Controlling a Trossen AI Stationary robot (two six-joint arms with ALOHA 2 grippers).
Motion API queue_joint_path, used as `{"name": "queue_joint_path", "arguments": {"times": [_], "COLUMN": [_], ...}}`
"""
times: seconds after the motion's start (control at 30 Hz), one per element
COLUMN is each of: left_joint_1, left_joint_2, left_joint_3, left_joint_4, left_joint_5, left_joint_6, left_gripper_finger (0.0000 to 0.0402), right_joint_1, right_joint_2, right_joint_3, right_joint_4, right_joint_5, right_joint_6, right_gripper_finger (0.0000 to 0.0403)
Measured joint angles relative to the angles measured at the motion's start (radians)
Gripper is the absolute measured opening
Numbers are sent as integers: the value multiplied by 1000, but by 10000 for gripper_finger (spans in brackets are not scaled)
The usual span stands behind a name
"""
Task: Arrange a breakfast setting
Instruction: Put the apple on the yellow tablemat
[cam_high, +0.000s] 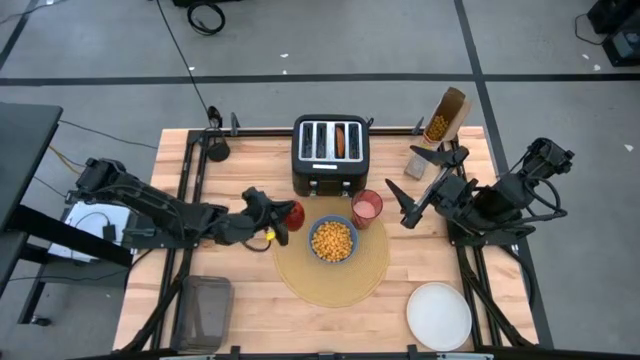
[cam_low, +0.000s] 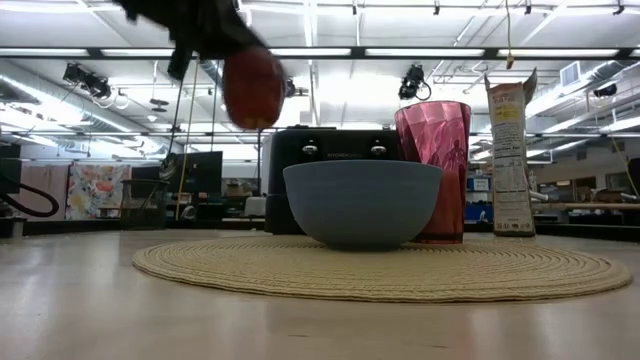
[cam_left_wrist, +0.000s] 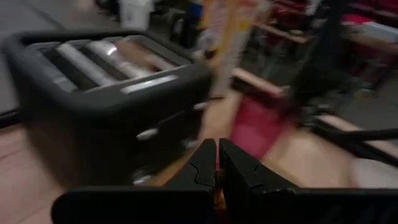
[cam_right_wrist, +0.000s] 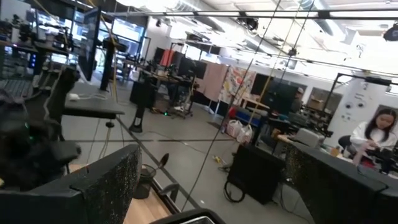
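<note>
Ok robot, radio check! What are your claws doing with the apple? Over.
Left gripper shut on red apple, airborne beside placemat. Right gripper open, waiting right of pink cup. Bowl on mat. Nothing blocking.

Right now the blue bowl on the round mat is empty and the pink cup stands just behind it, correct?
Not quite: the blue bowl is full of yellowish cereal, as the high view shows. It does sit on the round mat, with the pink cup just behind it.
</note>
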Motion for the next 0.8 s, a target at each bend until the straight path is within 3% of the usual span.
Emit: {"name": "queue_joint_path", "arguments": {"times": [0.3,0.5,0.8], "left_joint_1": [146,211,224], "left_joint_2": [59,186,346], "left_joint_3": [-152,-162,-162], "left_joint_4": [223,349,484], "left_joint_5": [97,195,206], "left_joint_6": [-2,-2,-35], "left_gripper_finger": [16,16,16], "right_joint_1": [0,0,0], "right_joint_2": [1,1,1], "right_joint_3": [0,0,0], "right_joint_4": [0,0,0], "right_joint_5": [17,45,63], "right_joint_6": [0,0,0], "right_gripper_finger": [397,397,398]}}
